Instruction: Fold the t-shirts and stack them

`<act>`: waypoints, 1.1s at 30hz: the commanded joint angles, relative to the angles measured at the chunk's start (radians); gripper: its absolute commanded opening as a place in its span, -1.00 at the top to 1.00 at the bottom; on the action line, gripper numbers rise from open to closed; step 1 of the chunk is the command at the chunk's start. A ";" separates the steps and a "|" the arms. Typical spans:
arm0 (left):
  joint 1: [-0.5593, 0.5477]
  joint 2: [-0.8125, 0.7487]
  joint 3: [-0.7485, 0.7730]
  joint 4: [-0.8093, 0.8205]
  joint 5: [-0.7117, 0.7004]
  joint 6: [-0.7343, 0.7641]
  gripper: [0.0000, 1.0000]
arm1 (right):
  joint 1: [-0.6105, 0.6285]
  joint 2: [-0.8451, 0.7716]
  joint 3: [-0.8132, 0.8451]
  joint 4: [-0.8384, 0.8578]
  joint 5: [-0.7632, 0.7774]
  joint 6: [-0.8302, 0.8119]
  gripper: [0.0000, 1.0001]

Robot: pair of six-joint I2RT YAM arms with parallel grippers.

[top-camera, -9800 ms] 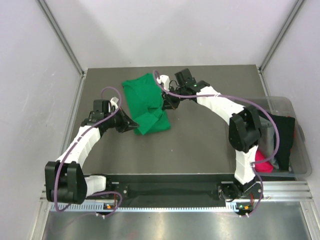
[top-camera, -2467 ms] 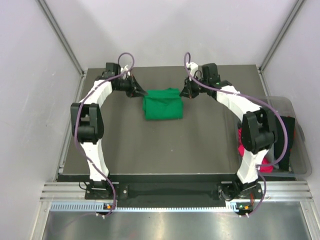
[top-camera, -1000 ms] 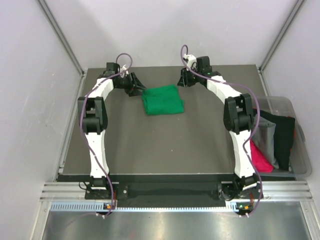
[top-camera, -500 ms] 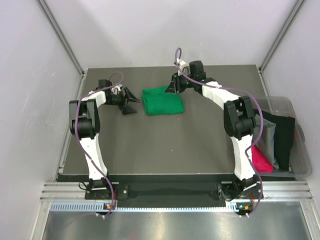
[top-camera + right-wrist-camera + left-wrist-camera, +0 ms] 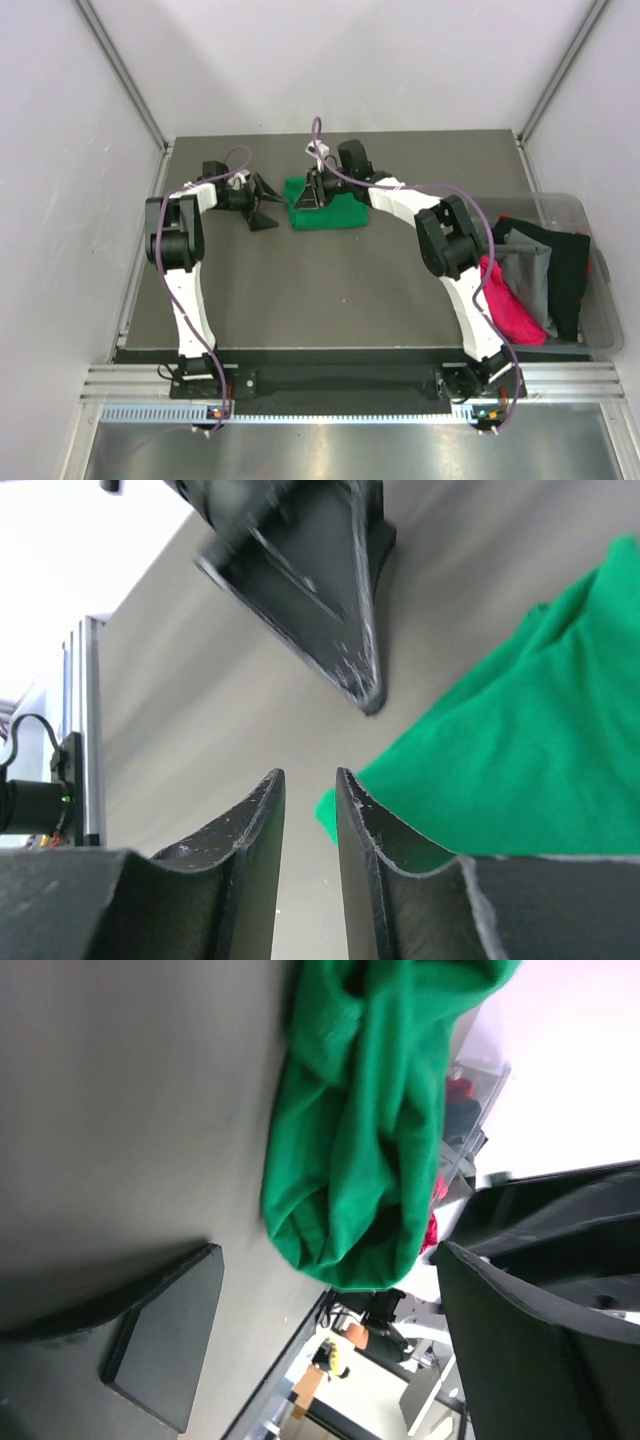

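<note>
Left gripper (image 5: 270,205) sits low over the table (image 5: 330,300), just left of the shirt, and its fingers (image 5: 160,1345) are spread wide with nothing between them. I see the green t-shirt (image 5: 338,212) folded into a compact rectangle at the far centre of the table, one rounded fold end facing my left wrist camera. Right gripper (image 5: 315,190) is over the shirt's far-left part. Its jaws stand a narrow gap apart, with table showing through in the right wrist view. A green corner sits at that gap and is not clamped. At the far right, off the table edge, is the clear bin (image 5: 600,330). It holds a black shirt (image 5: 572,275), a grey shirt (image 5: 535,285) beside it and a magenta-pink shirt (image 5: 508,312) draped at the bin's near-left side, all loose and unfolded. Against half a second ago, my right gripper has crossed from the shirt's far-right corner to its left part and narrowed. The left gripper stayed about where it was, beside the shirt, and opened further. A second ago it was right at the shirt's far-left corner. The green shirt has kept its place and fold.
</note>
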 commanded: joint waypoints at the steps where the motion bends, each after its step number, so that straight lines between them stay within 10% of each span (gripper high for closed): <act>1: -0.010 0.063 0.015 0.087 0.011 -0.038 -0.86 | 0.004 -0.001 -0.021 0.060 -0.024 0.006 0.46; 30: -0.123 0.172 0.056 0.184 -0.005 -0.159 -0.96 | 0.048 0.046 -0.023 0.030 -0.028 -0.047 0.50; 33: -0.131 0.171 0.043 0.196 0.004 -0.172 -0.51 | 0.050 0.004 -0.016 0.014 -0.035 -0.073 0.50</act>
